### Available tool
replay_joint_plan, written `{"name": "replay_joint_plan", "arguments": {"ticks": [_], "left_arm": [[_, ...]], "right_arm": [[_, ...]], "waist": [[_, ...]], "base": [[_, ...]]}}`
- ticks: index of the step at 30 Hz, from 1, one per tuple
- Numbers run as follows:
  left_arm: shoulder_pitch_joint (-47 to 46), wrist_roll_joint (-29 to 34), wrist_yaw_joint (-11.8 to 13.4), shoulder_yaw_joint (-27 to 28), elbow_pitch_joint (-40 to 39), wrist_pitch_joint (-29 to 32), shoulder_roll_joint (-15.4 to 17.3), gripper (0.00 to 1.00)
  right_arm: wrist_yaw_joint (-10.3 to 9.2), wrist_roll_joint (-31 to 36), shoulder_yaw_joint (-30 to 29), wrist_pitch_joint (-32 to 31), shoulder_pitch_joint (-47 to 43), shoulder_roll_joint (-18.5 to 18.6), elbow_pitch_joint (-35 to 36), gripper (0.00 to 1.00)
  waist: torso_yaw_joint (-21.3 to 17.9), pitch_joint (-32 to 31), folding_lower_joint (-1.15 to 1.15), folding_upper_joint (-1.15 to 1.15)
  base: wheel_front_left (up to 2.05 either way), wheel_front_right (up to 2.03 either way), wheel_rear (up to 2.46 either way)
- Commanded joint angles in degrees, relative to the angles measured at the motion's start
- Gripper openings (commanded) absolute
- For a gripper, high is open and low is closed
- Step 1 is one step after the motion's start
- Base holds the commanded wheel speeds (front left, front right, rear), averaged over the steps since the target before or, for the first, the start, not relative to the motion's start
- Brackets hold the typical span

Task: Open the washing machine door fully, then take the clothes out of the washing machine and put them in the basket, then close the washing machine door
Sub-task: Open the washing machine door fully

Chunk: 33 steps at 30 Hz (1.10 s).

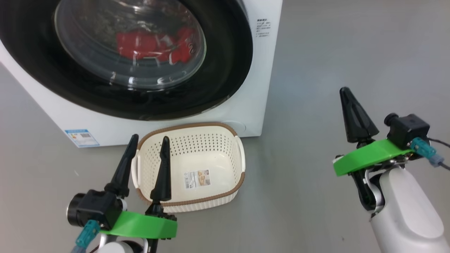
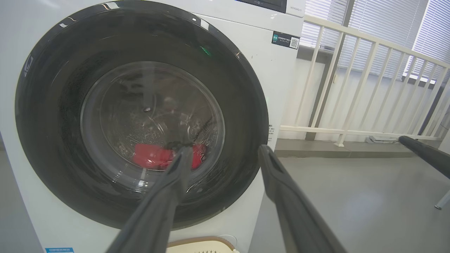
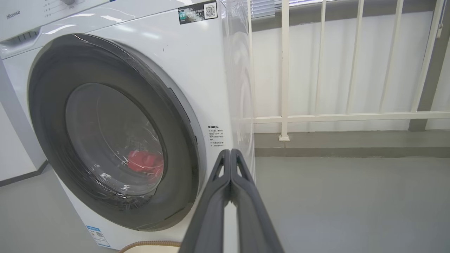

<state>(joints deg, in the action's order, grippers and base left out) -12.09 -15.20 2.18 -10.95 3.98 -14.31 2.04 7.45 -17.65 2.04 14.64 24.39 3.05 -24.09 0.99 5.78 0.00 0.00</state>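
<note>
Two grippers, neither holding anything: right gripper (image 1: 346,94) pinched fully shut, left gripper (image 1: 150,138) spread wide over the basket (image 1: 190,125). Ahead and left of the right fingers, the washing machine door (image 1: 225,70) sits closed, red clothes (image 1: 147,44) behind its glass. Judged rigid, hinged, glossy, slippery; likely purchase is the rim edge nearest the right gripper, well apart for now.
</note>
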Motion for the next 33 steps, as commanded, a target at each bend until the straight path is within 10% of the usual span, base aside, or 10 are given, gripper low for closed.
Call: {"name": "replay_joint_plan", "arguments": {"ticks": [1,33], "left_arm": [[-2.74,0.40,0.59,1.46,-2.16,-0.69,0.84,1.00],[-6.31,3.47,2.28,-0.86,-9.30,-0.69,0.87,1.00]], "right_arm": [[0.03,-1.38,0.59,0.36,2.76,-0.17,0.94,0.00],[0.03,-24.60,1.17,-3.29,30.63,-0.07,-15.59,0.00]], "waist": [[1.19,1.79,0.00,0.00],[7.65,15.37,0.00,0.00]], "base": [[0.00,0.00,0.00],[0.00,0.00,0.00]]}}
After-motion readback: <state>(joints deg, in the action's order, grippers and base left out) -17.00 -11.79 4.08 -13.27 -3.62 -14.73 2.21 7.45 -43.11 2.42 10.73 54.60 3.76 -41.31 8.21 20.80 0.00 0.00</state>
